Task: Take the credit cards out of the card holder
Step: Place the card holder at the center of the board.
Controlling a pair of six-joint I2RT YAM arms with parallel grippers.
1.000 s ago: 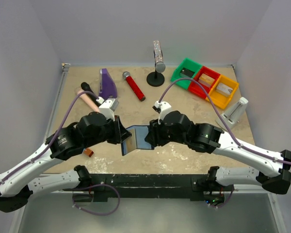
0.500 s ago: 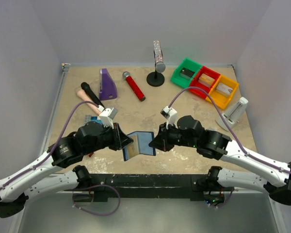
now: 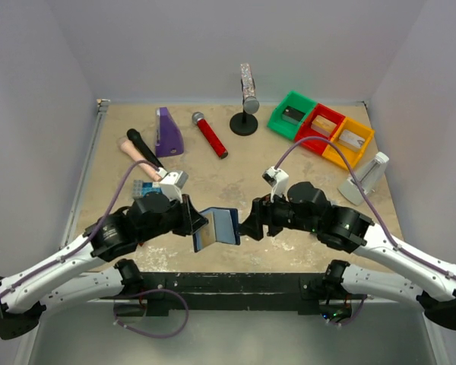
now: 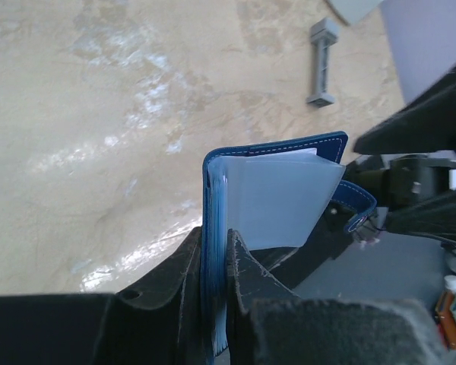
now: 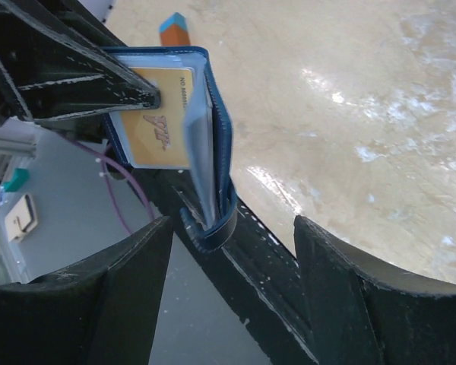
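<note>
Over the bench's (image 3: 213, 163) near edge, left end effector (image 4: 213, 239) pinches holder (image 3: 215, 228); right end effector (image 5: 232, 228) gapes, empty. Orange card (image 5: 156, 125) still inside.

Left arm (image 3: 57, 266), right arm (image 3: 399, 251): same build. White tapered link shells, fat black cylindrical joint housings. Black bases sit at the black base rail (image 3: 228, 283), one toward each end. Purple-grey cable (image 3: 313, 140) arcs off each arm beyond the rail; another loop hangs under its left half. White camera block (image 3: 173, 179) on each wrist. Left gripper (image 4: 213, 236) fingers (image 4: 175, 281): black, wedge-shaped, matte, edges scuffed pale.
</note>
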